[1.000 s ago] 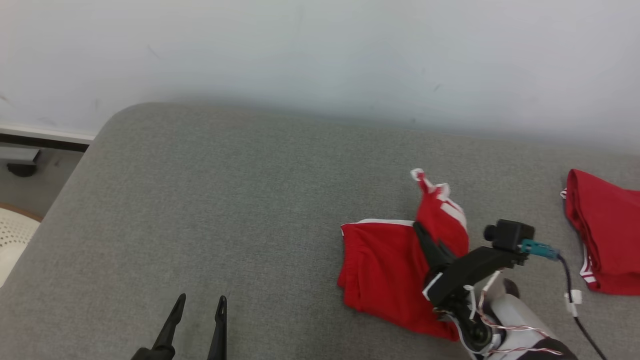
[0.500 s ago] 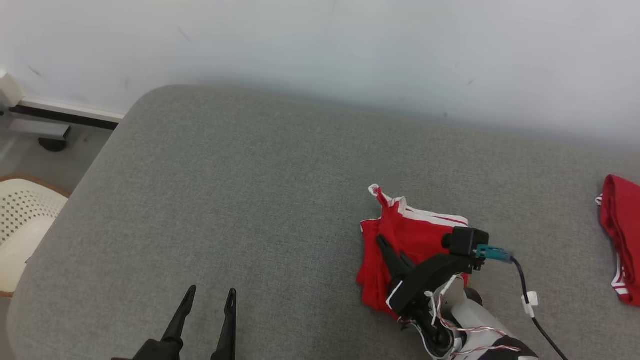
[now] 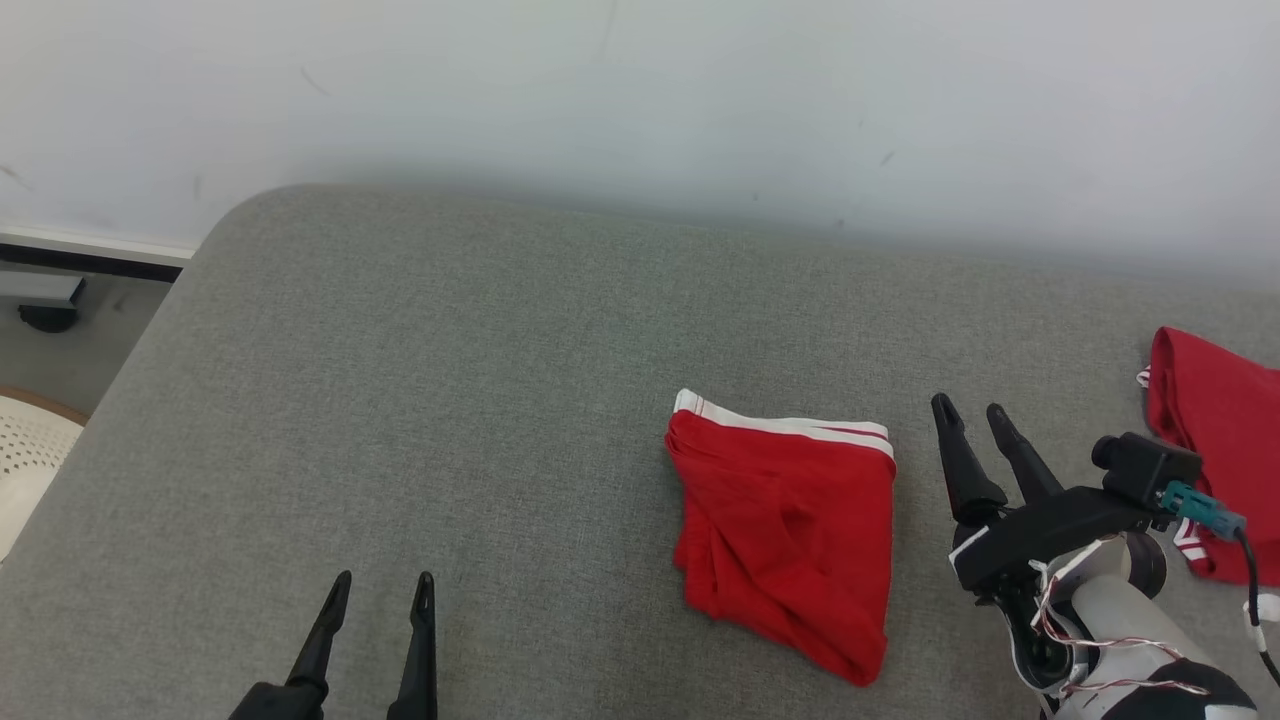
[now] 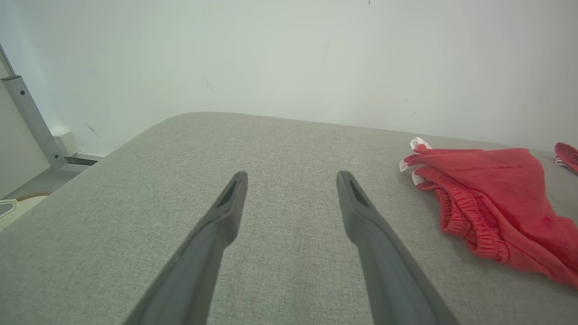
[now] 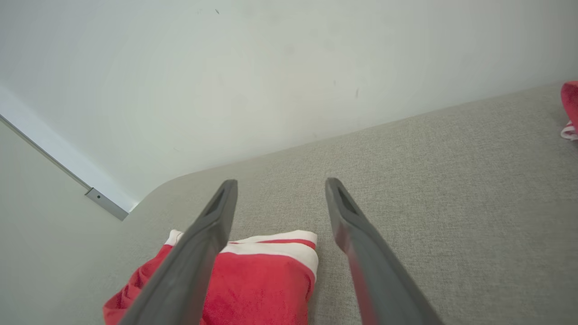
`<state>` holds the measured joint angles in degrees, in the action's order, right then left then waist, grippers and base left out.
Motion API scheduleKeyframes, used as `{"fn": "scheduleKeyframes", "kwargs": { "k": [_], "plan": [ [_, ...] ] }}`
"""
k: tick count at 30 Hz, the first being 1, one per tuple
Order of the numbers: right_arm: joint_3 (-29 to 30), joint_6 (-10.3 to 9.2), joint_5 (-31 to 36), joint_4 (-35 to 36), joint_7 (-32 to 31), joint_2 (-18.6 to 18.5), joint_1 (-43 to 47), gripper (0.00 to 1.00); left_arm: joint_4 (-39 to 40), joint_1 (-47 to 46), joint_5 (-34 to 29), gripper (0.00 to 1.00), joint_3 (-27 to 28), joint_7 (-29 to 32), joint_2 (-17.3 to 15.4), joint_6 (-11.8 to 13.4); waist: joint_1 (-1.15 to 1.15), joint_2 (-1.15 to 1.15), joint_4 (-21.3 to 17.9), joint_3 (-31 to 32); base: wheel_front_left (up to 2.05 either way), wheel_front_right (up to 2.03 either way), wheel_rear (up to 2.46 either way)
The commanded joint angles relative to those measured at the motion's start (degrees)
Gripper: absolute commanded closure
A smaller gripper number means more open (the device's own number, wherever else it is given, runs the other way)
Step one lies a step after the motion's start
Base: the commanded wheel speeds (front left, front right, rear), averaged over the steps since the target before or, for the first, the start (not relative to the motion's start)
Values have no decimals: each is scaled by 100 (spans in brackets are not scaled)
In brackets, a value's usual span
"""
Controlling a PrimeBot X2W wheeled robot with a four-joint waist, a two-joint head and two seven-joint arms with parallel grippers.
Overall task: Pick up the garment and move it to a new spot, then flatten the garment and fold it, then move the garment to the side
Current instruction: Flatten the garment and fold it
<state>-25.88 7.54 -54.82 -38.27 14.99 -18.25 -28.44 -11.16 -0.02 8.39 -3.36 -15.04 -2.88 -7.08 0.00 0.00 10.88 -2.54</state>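
Bare indoor room, maybe a lab test setup, can't be sure. Grey upholstered pad [image 3: 450, 400] against scuffed white wall [image 3: 640, 100] at 12 o'clock. Dark baseboard [image 3: 90, 262] and cream perforated chair [image 3: 25, 460] at 9 o'clock.

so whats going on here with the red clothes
A two-armed robot is folding clothes on a grey cushion. The red shorts lie folded flat near the middle, held by nothing. The right fingers stand open just to their right, clear of the cloth, and the left fingers hover open over bare cushion at the lower left. Another red garment lies at the far right edge.
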Motion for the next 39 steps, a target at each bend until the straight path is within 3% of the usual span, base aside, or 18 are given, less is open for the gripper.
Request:
{"fn": "scheduleKeyframes", "kwargs": {
  "k": [1,4,15,21,29,39],
  "plan": [
    [58,-10,156,-24,23,-14,92,0,21,63,-63,0,16,-13,-1,-16,0,0,-11,-20,0,0,0],
    [176,-10,501,-167,24,40,202,100,18,19,-48,0,-2,-13,0,-20,0,0,7,-52,0,0,0],
    [-17,-10,1570,-842,26,438,212,100,-16,-140,-58,0,-95,-13,0,-31,0,0,187,-183,0,0,0],
    [-249,-10,1830,-1078,27,716,198,100,-26,-189,-43,0,-126,-13,0,-37,0,0,307,-235,0,0,0],
    [-641,-10,1705,-917,18,1079,315,100,-60,-216,-32,0,-145,-13,0,-41,0,0,378,-236,0,0,0],
    [-1732,-10,1334,-362,17,1364,759,100,-85,-112,-36,0,-146,-13,0,-27,0,0,400,-111,0,0,0]
  ]
}}
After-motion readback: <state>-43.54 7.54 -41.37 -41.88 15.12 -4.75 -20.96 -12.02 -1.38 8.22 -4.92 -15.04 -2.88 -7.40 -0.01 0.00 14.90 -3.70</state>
